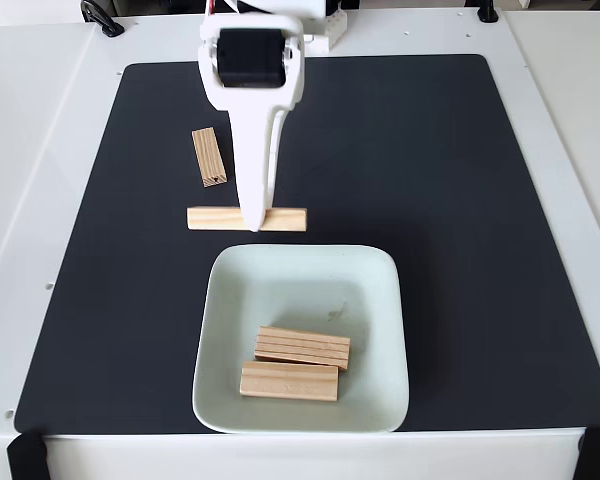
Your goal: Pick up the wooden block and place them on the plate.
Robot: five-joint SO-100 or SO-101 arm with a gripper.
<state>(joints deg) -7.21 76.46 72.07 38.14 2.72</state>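
Note:
In the fixed view, two wooden blocks [302, 347] lie side by side on the pale mint-green plate [280, 280] at the front of the mat. A third block [285, 218] is held in my gripper above the black mat just behind the plate. A fourth [209, 156] lies further back to the left. My white gripper [252, 220] reaches down from the back, and its tip covers the middle of the third block. From this angle the fingers overlap into one shape, but the jaws are closed on the block.
A black mat [430, 200] covers most of the white table. The arm's base [320, 30] stands at the back edge. Black clamps [25, 455] hold the mat's front corners. The right half of the mat is bare.

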